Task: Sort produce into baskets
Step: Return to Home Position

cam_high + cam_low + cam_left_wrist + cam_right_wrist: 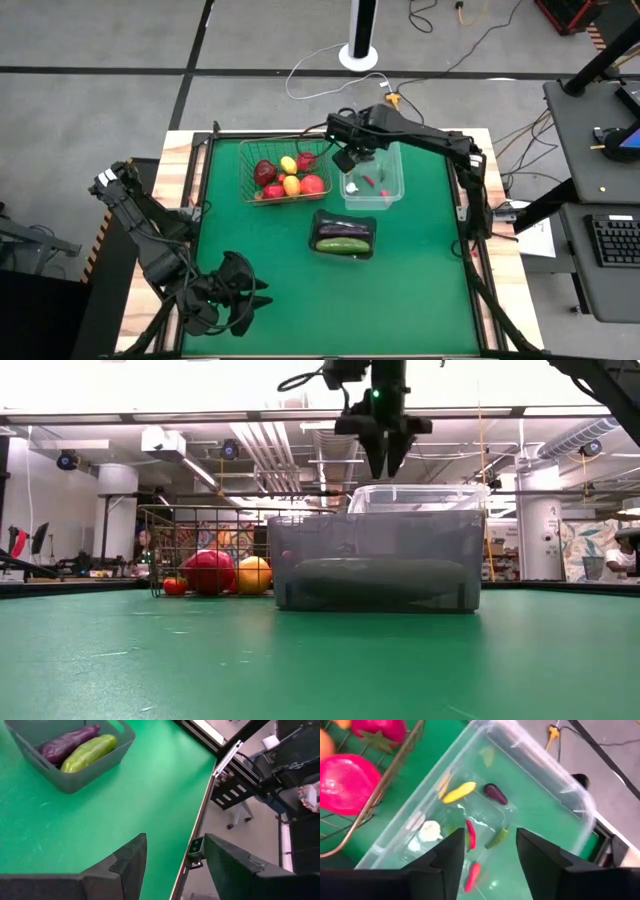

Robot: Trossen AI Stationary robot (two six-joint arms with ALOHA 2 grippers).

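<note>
The wire basket [285,172] at the far middle holds red, dark-red, yellow and orange round produce. The clear tub [373,180] to its right holds small chilies [469,834], a yellow piece, a small dark eggplant [495,793] and white garlic [430,830]. The dark tray [345,236] holds a purple eggplant [67,742] and a green cucumber [90,752]. My right gripper [486,855] hangs open and empty above the tub's left part. My left gripper [175,857] is open and empty at the near left of the table.
The green mat [400,290] lies bare in front of the tray and toward the near right. The table's near edge [197,827] shows close in front of my left gripper. Cables and stands lie on the floor beyond the far edge.
</note>
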